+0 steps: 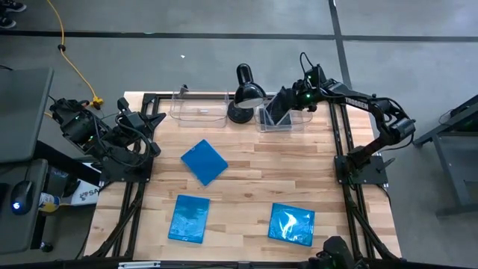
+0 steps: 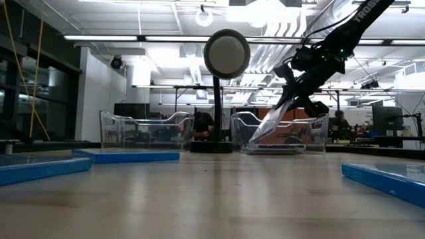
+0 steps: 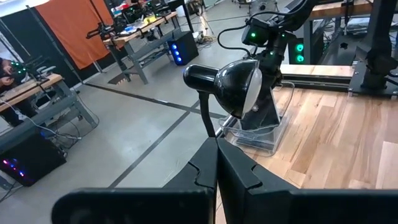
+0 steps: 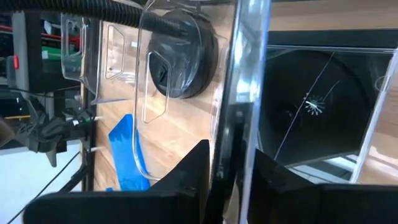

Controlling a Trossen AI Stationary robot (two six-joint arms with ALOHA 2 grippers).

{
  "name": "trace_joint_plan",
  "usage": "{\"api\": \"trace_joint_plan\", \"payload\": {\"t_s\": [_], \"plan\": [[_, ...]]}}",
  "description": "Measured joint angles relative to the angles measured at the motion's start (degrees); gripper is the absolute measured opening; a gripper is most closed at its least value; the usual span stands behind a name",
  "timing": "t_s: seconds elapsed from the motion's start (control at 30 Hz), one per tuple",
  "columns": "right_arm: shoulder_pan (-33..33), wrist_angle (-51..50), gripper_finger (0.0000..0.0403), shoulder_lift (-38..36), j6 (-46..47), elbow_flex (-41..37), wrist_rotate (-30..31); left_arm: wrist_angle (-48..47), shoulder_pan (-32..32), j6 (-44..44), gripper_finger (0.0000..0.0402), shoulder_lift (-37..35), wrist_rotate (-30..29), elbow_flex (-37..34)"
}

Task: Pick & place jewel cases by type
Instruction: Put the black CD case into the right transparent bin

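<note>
1. The right gripper point(image 1: 286, 103) sits in the upper middle of the overhead picture, over the right-hand clear bin point(image 1: 297, 122). Its fingers point(image 4: 200, 168) are pressed onto the edge of a dark jewel case point(image 1: 280, 105), seen edge-on between them in the wrist view.
2. The held case hangs tilted, its lower corner inside the bin. The table-level view shows it slanting down toward the bin floor; whether it touches cannot be told. Another dark case point(image 4: 317, 106) with a glossy clear front already lies in that bin.
3. The left gripper point(image 1: 146, 122) waits at the upper left edge of the table, fingers point(image 3: 236, 171) pressed together, holding nothing.
4. A black desk lamp point(image 1: 244, 93) stands between the two bins. The left-hand clear bin point(image 1: 200, 107) looks empty.
5. Three blue jewel cases lie flat on the wooden table point(image 1: 254, 172): one in the centre point(image 1: 204, 161), one at lower left point(image 1: 189, 219), one at lower right point(image 1: 292, 223).
6. Handling, as a judgement: these cases look light, stiff and slick, and their thin plastic probably cracks easily. Lying flat they offer little to grab, so pinching across one edge or corner seems best, with modest force.
</note>
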Motion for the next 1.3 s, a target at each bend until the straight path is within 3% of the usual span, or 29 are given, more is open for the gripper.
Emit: {"api": "trace_joint_plan", "payload": {"t_s": [0.27,0.6,0.77,1.3], "plan": [[0.0,-0.3,0.0088,0.0,-3.2,0.0,-1.2,0.0,0.0,0.0,0.0000,0.0,0.0,0.0],[-1.7,0.0,0.0164,0.0,-9.1,0.0,-1.8,0.0,0.0,0.0,0.0000,0.0,1.3,0.0],[-4.4,0.3,0.0193,0.0,-8.8,0.0,-5.7,-0.4,0.0,0.0,0.0000,0.0,3.2,0.0],[-1.6,-0.9,0.0200,0.0,-9.1,0.0,-10.1,-0.4,0.0,0.0,0.0000,0.0,4.1,0.0]]}}
